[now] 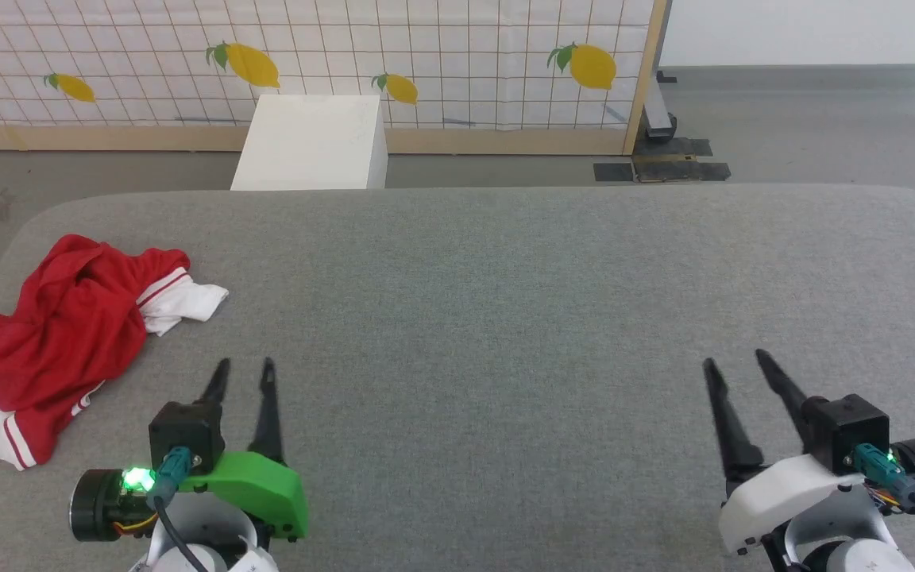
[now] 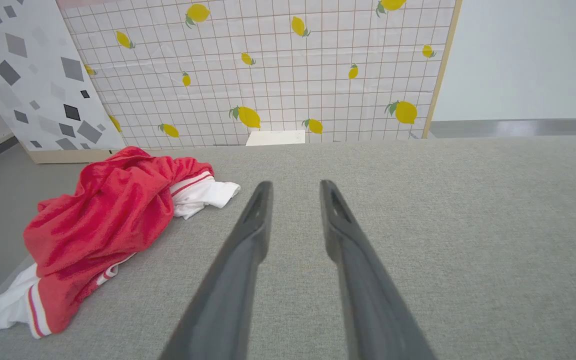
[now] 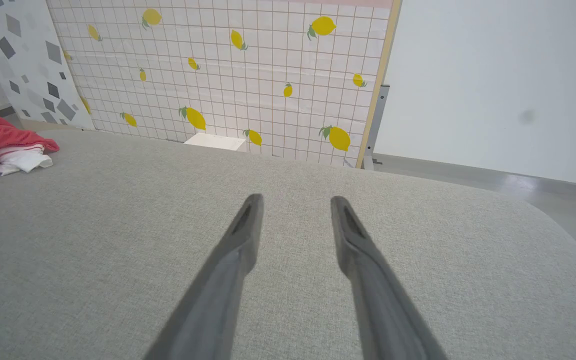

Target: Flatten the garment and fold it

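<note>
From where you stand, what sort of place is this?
Likely a staged test room, not a home: a crumpled red-and-white jersey on a grey fabric-covered table, a lemon-print backdrop panel propped behind.

Grey fabric-covered table (image 1: 505,318), rounded corners; crumpled red-and-white garment (image 1: 60,334) lying by left edge.
</note>
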Available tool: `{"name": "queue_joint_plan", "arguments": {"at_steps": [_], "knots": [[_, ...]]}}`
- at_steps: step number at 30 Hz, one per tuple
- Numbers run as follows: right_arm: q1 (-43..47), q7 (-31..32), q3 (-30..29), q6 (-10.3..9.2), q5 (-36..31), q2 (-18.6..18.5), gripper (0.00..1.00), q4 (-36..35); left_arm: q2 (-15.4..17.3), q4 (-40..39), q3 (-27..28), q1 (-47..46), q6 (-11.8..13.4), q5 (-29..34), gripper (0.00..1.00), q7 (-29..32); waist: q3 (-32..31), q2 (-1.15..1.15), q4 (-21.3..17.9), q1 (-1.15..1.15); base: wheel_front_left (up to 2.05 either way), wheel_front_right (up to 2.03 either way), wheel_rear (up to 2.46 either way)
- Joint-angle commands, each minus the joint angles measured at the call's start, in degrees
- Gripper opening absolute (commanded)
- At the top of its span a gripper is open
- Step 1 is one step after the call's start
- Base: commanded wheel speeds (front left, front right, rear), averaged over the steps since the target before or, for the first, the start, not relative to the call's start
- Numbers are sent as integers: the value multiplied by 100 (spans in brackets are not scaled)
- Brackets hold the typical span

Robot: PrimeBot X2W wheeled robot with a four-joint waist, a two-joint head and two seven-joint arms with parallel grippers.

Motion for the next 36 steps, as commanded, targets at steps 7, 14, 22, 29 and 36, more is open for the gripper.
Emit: {"name": "queue_joint_plan", "arguments": {"at_steps": [7,14,22,29,36], "knots": [[-16,-70,-32,-1,66,1,100,44,-1,88,-63,-50,67,-43,100,-85,1,0,36,0,0,0,0],[-36,-129,-44,-1,98,1,100,95,10,176,-99,-92,136,-94,100,-172,-2,0,170,0,0,0,0],[-60,-197,-40,-2,140,2,100,150,31,253,-128,-119,218,-156,100,-270,-6,0,445,0,0,0,0],[-73,-256,-52,-2,191,3,100,203,49,317,-158,-130,286,-210,100,-352,-15,0,755,0,0,0,0],[-112,-313,-19,-3,256,3,100,264,76,374,-171,-130,371,-268,100,-436,-20,0,1075,0,0,0,0]]}}
